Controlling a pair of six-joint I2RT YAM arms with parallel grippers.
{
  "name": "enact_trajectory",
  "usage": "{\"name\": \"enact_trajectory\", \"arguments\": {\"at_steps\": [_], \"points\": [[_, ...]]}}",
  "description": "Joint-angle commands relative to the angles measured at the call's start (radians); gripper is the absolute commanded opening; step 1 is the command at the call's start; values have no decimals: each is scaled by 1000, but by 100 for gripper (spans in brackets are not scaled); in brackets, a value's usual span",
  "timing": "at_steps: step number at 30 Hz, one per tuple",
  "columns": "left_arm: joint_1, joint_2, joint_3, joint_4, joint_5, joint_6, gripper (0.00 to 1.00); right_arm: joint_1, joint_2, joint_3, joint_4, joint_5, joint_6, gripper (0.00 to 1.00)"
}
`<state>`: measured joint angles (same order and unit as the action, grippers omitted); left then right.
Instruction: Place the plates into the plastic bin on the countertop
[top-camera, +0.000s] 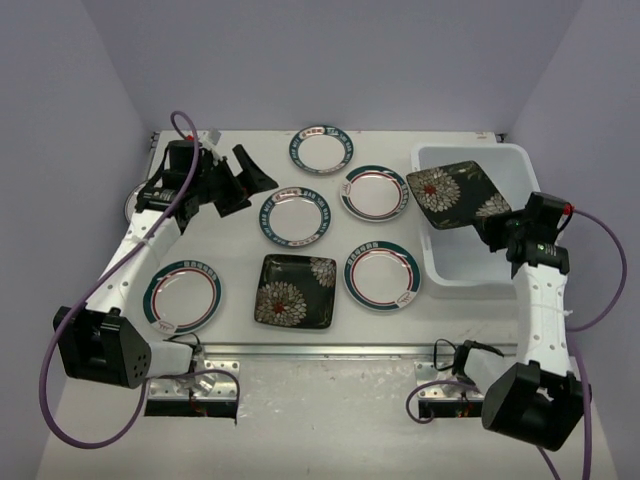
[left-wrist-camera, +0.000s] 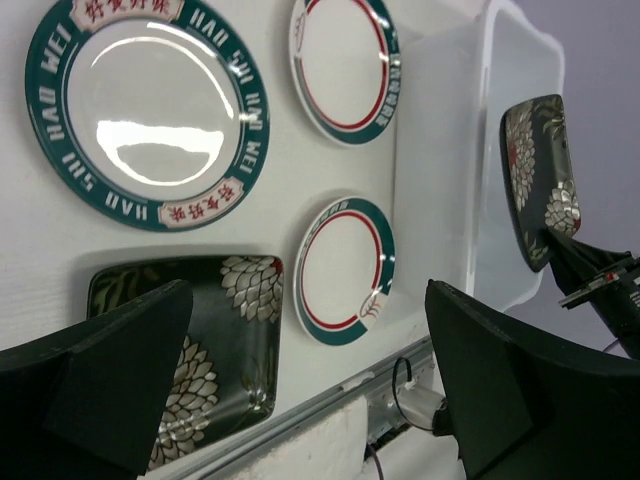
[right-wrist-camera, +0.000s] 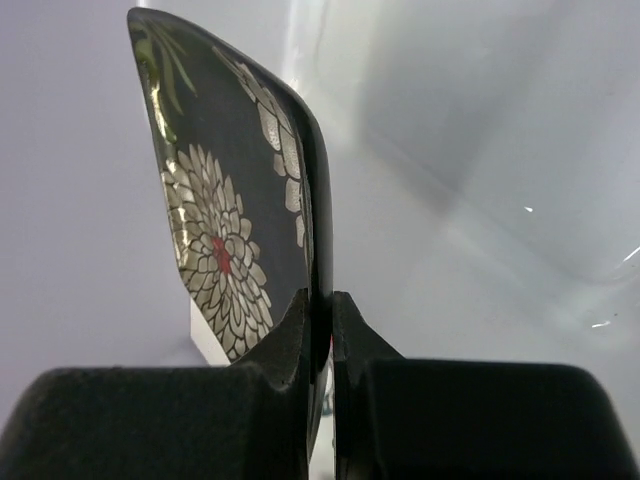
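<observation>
My right gripper (top-camera: 497, 232) is shut on the edge of a square black floral plate (top-camera: 458, 194) and holds it tilted above the white plastic bin (top-camera: 500, 158); the wrist view shows the plate (right-wrist-camera: 225, 200) pinched edge-on between the fingers. A second black floral plate (top-camera: 295, 290) lies on the countertop (top-camera: 240, 265). Several round white plates with teal rims lie around it, one at the far middle (top-camera: 321, 149), one at the near left (top-camera: 182, 296). My left gripper (top-camera: 240, 178) is open and empty at the far left, above the table.
A metal rail (top-camera: 330, 350) runs along the near table edge. Purple cables loop beside both arm bases. Grey walls close the table on three sides. The bin holds nothing I can see besides the plate above it.
</observation>
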<state>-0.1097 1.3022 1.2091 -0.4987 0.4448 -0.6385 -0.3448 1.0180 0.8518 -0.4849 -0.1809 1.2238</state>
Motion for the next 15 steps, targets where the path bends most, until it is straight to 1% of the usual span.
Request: {"name": "enact_trajectory", "arguments": {"at_steps": [1, 4, 9, 13, 15], "points": [[-2, -70, -58, -7, 25, 38, 100, 4, -23, -37, 242, 191, 221, 0], [-2, -95, -78, -12, 42, 63, 100, 4, 14, -70, 300, 226, 237, 0], [-2, -97, -77, -49, 58, 99, 100, 3, 51, -129, 379, 293, 246, 0], [-2, -93, -89, -52, 71, 106, 100, 4, 104, -156, 450, 274, 235, 0], [-2, -85, -92, -52, 79, 106, 100, 4, 133, -177, 519, 265, 239, 0]]}}
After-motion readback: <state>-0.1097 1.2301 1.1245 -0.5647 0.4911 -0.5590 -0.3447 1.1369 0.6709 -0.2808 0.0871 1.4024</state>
